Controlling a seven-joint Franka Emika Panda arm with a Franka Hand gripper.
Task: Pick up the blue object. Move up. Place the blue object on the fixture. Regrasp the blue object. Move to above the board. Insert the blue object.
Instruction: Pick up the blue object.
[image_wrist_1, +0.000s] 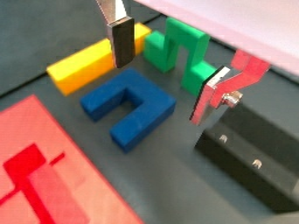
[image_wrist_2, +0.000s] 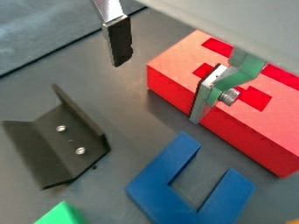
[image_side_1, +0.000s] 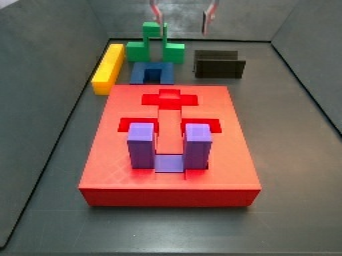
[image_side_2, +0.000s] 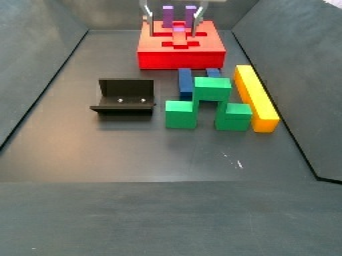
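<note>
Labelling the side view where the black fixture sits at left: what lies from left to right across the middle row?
Black bracket fixture → green block → long yellow bar. Open gripper hangs far behind, above the red board.

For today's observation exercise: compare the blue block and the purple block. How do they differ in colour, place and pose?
Colour: the blue block is dark blue; the purple block is lighter violet.
Place: the blue block lies on the floor beside the green block; the purple block sits in the red board.
Pose: the blue block lies flat; the purple block's prongs point up.
Both are U-shaped. The gripper hovers open above the blue block.
</note>
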